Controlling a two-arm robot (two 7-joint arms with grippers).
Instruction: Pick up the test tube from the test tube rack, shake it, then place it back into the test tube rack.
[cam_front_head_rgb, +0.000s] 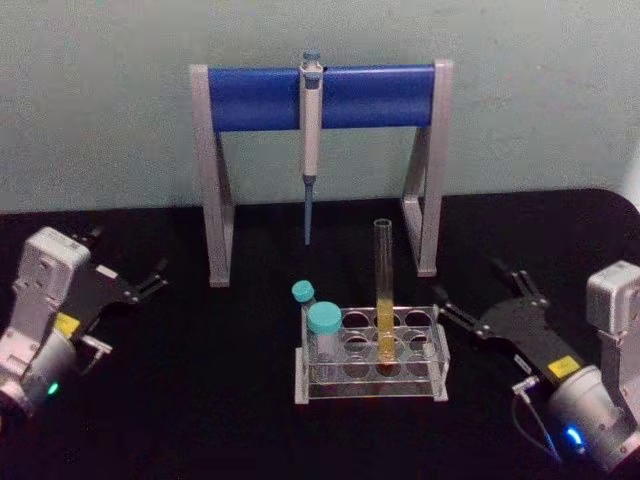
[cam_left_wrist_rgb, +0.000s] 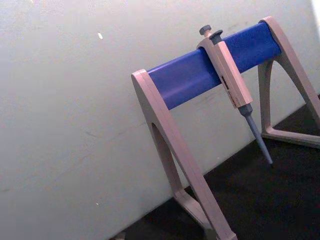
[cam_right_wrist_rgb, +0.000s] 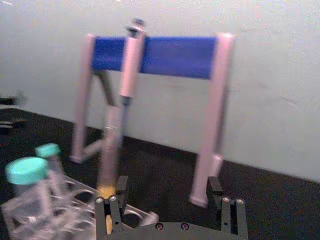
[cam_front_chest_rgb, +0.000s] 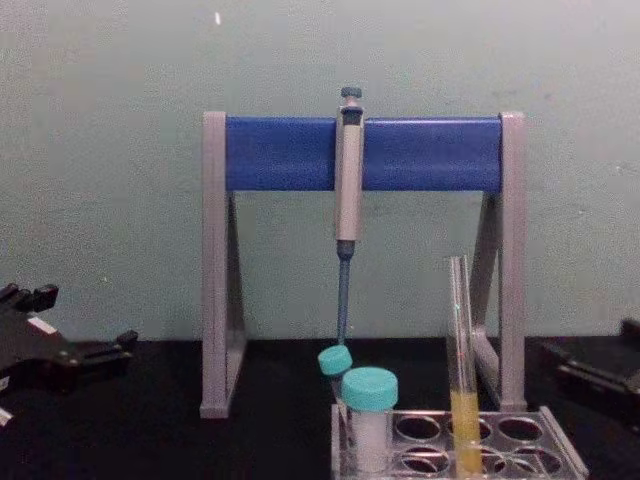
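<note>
Rack holds 1 yellow-filled test tube and 2 teal-capped tubes; both hands spread, ungripping.

The left pincer, at the head view's left edge, is showing black fingers on a black plate with a yellow sticker, a pale grey boxy wrist and a green light glowing. The right pincer, lower right, is wearing the same black plate, yellow sticker and grey housing, with a blue light glowing and a thin cable.
</note>
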